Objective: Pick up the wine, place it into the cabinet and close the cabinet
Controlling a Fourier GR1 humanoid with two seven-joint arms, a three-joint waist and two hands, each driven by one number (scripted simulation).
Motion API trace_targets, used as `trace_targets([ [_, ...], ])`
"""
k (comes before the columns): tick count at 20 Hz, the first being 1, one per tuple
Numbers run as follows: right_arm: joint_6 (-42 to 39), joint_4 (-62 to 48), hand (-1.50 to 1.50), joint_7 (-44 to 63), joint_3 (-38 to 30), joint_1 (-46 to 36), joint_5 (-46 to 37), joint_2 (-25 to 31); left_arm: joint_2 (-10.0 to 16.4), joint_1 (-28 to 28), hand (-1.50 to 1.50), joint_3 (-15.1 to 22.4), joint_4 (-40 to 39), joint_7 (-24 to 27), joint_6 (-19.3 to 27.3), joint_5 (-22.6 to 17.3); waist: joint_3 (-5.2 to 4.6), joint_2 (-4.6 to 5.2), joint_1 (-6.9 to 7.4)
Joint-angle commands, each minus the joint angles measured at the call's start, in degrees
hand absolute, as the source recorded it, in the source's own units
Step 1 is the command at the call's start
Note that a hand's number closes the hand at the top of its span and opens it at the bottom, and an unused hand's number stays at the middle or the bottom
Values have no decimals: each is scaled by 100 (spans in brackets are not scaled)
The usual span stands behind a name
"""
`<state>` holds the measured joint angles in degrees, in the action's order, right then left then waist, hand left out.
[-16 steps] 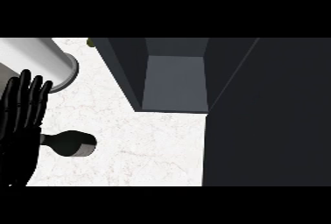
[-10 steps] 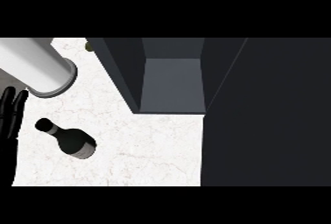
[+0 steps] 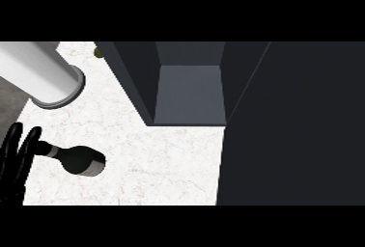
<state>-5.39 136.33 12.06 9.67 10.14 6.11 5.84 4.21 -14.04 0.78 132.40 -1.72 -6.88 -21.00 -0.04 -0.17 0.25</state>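
Left hand [image 3: 16,164] at 8 o'clock of the head view, cut off by the left edge, fingers straight and spread, pointing to 12, holding nothing. Palm and wrist merge into black, hard to separate. Right hand doesn't show.

One wine bottle [image 3: 77,159] on the white counter [image 3: 157,164], just at 3 o'clock of the hand, outside the cabinet. It is dark and seen almost from above, with its neck aimed at 9–10 o'clock toward the fingers. Neck tip is right beside the fingers; contact can't be told.

One cabinet [image 3: 189,91] at 12 o'clock, open, grey inside, top cut off. A big dark panel [image 3: 292,120] fills the 3 o'clock side, and its left edge is sharp against the counter.

One pale cylinder [image 3: 43,72] at 10 o'clock, upper end cut off, unclear what it is. One small olive object [image 3: 98,50] at 11 o'clock, mostly hidden behind the cabinet wall.
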Motion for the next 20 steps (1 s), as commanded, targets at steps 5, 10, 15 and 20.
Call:
trace_targets([
  [5, 70, 302, -150, 1064, -292, -687, 432, 128, -169, -28, -150, 441, 1051, -813, 476, 235, 5, 11, 0],
  [10, 253, 855, -150, 1444, -81, -586, 232, 33, -344, -252, -150, 1071, 1065, -682, 639, 805, 5, 1, -12],
  [15, 338, 954, -150, 1846, -518, -985, 580, 179, -268, -464, -150, 1280, 1377, -758, 740, 780, 4, -5, 17],
  [20, 342, 991, -150, 1738, -239, -873, 297, 54, -304, -321, -150, 1301, 1561, -976, 1241, 950, 6, -12, 2],
])
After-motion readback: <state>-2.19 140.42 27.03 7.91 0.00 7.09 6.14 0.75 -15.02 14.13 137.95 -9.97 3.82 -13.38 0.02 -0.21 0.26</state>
